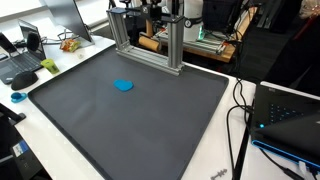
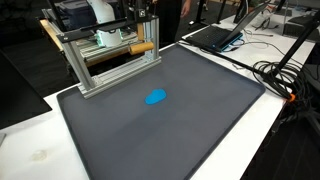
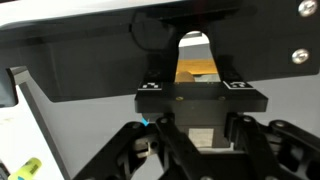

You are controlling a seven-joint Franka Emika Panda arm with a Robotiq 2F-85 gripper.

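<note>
Wrist view | hand [image 3: 200,140]: about half open | blue lump [image 1: 124,85], 6 o'clock of metal frame [image 1: 150,45] on desk [image 1: 215,150] | likely light, soft; pinch sides

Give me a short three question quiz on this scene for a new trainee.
1. Multiple choice: what colour is the small thing on the mat? A red, B blue, C green.
2. True or false: that thing lies on the mat outside the metal frame.
3. Short answer: name the open device beside the mat.

Key: 1 B. 2 true. 3 laptop.
</note>
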